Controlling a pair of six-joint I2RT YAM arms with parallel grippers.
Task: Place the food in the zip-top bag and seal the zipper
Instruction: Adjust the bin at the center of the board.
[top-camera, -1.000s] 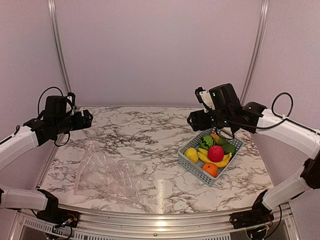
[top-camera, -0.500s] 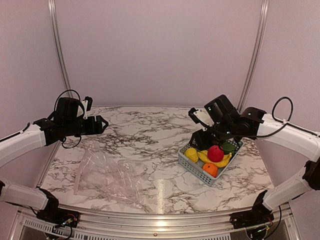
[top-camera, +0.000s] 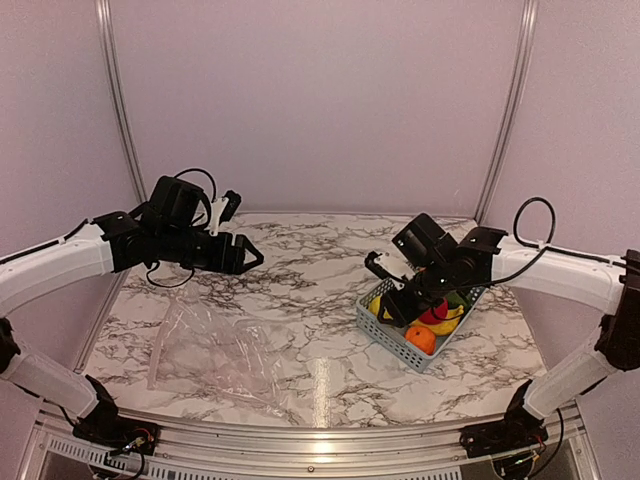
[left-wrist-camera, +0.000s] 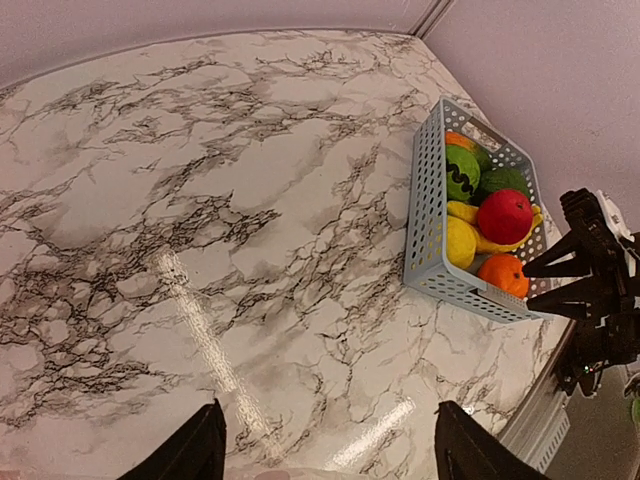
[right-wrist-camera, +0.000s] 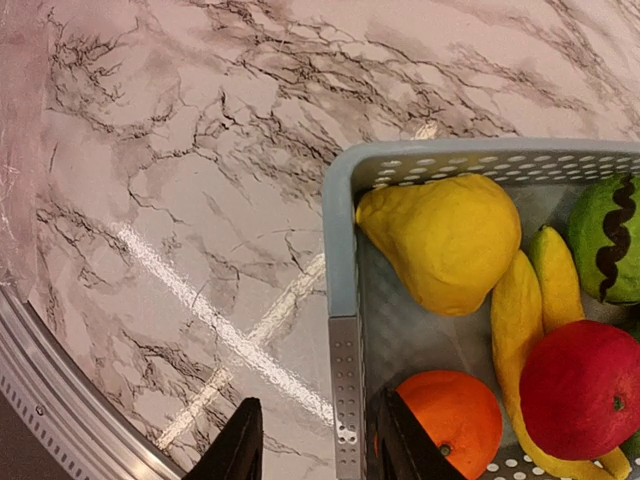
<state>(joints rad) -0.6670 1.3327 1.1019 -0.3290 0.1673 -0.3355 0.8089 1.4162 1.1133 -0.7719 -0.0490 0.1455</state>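
Note:
The zip-top bag (top-camera: 215, 345) lies flat and crinkled on the table's near left; I cannot make out its zipper. The food sits in a grey-blue slotted basket (top-camera: 395, 338): lemon (right-wrist-camera: 445, 240), banana (right-wrist-camera: 520, 300), orange (right-wrist-camera: 450, 420), red apple (right-wrist-camera: 585, 385), striped melon (right-wrist-camera: 605, 240), and green pepper (left-wrist-camera: 503, 180). My right gripper (top-camera: 385, 300) is open and empty, its jaws astride the basket's wall (right-wrist-camera: 345, 380) by the orange. My left gripper (top-camera: 248, 255) is open and empty, held above the table beyond the bag, pointing at the basket (left-wrist-camera: 430, 230).
The marble table ends in a metal rail along the front (top-camera: 300, 440). Pale walls close in the back and both sides. In the left wrist view the right gripper (left-wrist-camera: 535, 285) shows at the basket's near end.
My left arm has swung right and forward, toward the table's middle. My right gripper has come down from behind the basket to its near-left wall. The bag and the food have not moved.

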